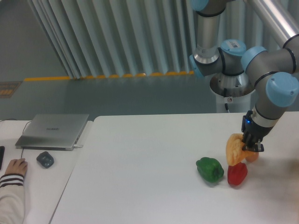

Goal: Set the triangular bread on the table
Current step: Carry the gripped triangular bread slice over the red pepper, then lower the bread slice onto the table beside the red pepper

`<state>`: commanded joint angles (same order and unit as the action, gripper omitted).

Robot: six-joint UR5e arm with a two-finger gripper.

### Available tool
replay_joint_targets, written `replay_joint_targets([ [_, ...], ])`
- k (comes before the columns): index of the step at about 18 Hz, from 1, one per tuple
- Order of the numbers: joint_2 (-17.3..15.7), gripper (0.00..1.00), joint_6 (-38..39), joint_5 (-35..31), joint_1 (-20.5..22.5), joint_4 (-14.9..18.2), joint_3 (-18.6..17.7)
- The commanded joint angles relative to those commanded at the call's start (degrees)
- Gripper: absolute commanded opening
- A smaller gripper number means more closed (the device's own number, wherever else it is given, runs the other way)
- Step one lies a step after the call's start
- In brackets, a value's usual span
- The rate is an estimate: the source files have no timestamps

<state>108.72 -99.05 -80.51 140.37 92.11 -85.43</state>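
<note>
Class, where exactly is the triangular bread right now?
The triangular bread is held in the gripper at the table's right side, just above the red pepper, right of the green pepper.
</note>
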Motion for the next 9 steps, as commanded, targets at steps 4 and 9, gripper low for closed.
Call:
replay_joint_targets([
  [4,-0.09,0.21,0.26,-0.09,-2.11,0.88,-0.70],
  [9,-2.28,0.22,1.23,-0.09,-4.83,0.97,-2.73],
])
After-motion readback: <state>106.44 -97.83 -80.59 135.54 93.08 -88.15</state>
